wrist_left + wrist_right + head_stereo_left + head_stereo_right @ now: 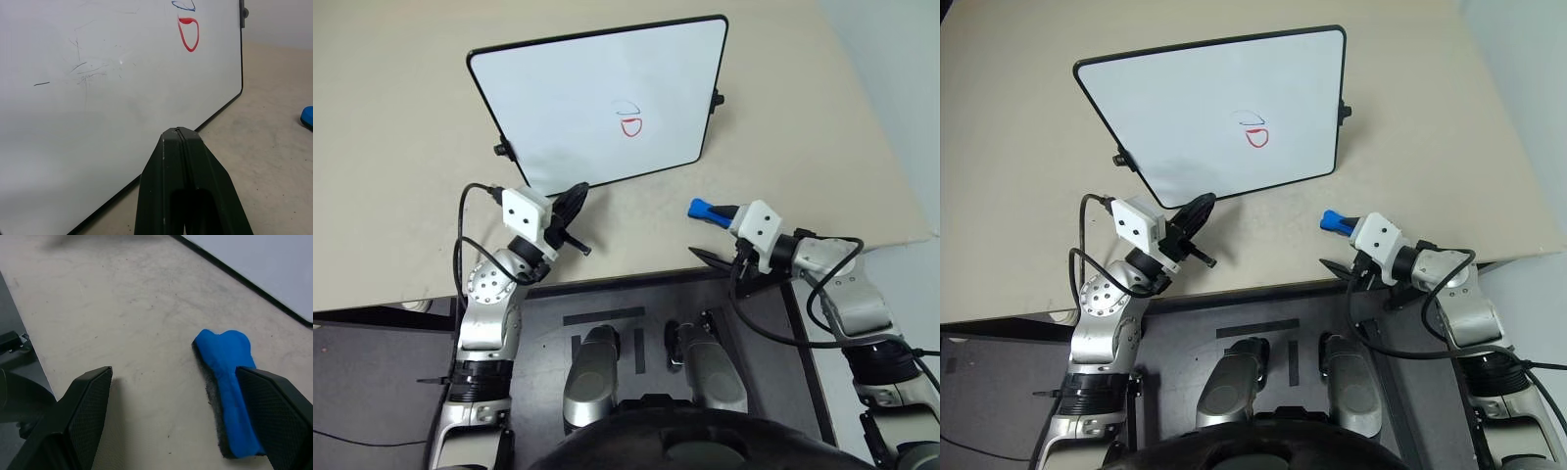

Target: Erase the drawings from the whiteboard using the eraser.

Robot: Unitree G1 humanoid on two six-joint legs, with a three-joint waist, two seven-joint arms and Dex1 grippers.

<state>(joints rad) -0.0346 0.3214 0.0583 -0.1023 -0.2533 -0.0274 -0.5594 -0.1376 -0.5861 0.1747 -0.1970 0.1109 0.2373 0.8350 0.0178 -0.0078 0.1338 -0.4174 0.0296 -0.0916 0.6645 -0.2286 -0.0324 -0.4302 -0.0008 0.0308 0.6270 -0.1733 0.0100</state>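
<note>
On my left, the left gripper has its two black fingers pressed flat together, holding nothing, its tip hanging just off the whiteboard's near bottom corner. That closeness worries me: a small drift of this arm could nudge the board, and a board that slides or turns would leave me wiping the wrong spot.

The whiteboard stands propped at an angle on the beige table, and the drawings sit right of its middle, a red D-like loop with a thin blue arc beside it. They are small against the board, so I judge a wipe could easily miss them or only smear the ink.

Further right, the blue eraser rests on the table, well apart from the board's lower right corner. My right gripper is spread wide, with the eraser lying against the inside of one finger and the other finger well clear of it. Nothing is pinched yet. Because the eraser sits off to one side of the gap, I reckon closing now could push it sideways, twist it, or catch only one flared end, giving a weak hold that slips once I press on the board. This hand is also near the table's front edge, so a shoved eraser might fall off.
</note>
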